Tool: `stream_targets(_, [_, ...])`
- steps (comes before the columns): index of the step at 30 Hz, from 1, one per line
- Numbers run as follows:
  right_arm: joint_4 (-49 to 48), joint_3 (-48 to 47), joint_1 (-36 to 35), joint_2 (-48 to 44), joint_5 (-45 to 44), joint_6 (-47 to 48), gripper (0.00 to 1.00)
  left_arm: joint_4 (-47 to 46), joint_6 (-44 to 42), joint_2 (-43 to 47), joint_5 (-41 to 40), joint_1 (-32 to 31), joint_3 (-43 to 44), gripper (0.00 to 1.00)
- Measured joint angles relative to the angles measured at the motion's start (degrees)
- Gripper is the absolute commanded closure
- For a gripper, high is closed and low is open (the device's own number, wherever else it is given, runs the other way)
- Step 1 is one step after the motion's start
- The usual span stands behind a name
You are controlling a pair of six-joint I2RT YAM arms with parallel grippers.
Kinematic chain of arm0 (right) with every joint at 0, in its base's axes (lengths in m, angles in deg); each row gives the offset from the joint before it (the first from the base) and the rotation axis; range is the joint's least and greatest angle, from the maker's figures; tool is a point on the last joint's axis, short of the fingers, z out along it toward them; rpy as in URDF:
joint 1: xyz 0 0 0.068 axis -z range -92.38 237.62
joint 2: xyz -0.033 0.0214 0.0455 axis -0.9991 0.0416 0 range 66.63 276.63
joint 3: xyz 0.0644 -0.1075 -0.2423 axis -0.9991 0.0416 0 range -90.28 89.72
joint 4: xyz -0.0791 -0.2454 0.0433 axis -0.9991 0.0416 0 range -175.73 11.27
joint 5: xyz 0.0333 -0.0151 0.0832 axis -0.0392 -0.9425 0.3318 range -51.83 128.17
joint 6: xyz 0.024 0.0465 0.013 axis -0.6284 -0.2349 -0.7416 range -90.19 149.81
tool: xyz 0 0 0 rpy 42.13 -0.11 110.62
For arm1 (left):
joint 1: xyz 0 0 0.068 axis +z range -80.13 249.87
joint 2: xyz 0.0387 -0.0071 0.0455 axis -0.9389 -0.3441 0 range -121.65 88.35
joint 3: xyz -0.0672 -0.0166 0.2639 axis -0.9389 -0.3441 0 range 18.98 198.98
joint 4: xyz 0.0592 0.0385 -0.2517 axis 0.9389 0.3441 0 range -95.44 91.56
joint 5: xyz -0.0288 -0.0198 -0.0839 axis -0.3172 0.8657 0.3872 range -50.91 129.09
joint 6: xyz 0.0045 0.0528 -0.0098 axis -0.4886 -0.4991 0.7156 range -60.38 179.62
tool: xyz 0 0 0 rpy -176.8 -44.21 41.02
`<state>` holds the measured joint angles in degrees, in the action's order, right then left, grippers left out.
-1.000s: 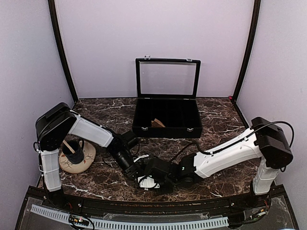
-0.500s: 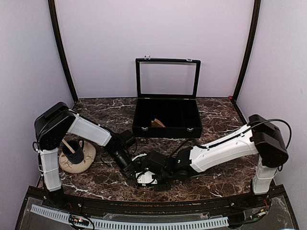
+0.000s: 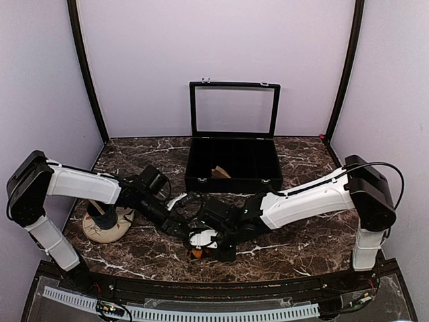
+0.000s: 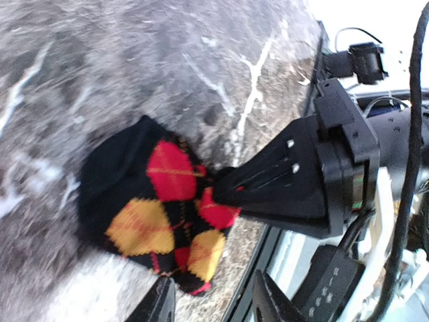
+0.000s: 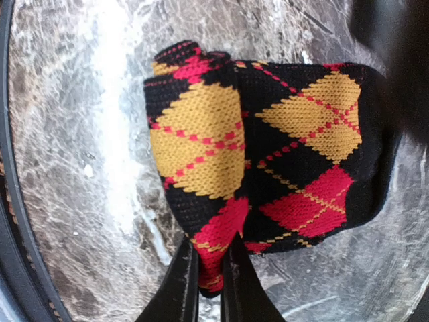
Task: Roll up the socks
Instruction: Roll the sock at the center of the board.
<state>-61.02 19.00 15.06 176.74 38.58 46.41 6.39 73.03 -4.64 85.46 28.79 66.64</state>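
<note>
Swinging low and outward, the left arm [image 3: 80,184] has backed off, while the right arm [image 3: 301,201] has reached further across the table [image 3: 301,161]. The argyle sock [image 5: 268,141], bundled near the front edge, has changed keepers: the right tool [image 5: 206,258] pinches its red fold, and the left tool [image 4: 213,302] stands apart, empty. From above only an orange sliver shows; the wrist cameras reveal the fold, likely a roll half-made.

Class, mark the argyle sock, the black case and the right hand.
Argyle sock [image 5: 201,134], right wrist view, yellow diamond.
Black case [image 3: 232,182], top external view, front wall.
Right hand [image 5: 212,258], right wrist view, between its fingertips.
</note>
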Motion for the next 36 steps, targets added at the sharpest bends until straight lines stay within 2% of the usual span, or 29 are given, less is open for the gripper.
stream_targets(14, [5.99,-4.44,5.64,3.06,18.03,-5.44,0.97,-4.87,10.14,18.84,-21.11,-1.25,-11.85,0.59])
stream_targets(27, [17.09,-14.01,13.38,12.00,36.20,-5.55,0.97,-6.21,14.14,27.69,-39.71,-19.26,-16.79,0.58])
stream_targets(32, [20.50,-16.92,14.49,14.73,40.04,-5.38,0.97,-6.19,14.16,26.99,-44.06,-24.13,-16.68,0.58])
stream_targets(36, [22.05,-18.12,14.99,16.06,42.25,-5.16,0.97,-4.74,12.13,22.58,-46.45,-27.04,-13.07,0.56])
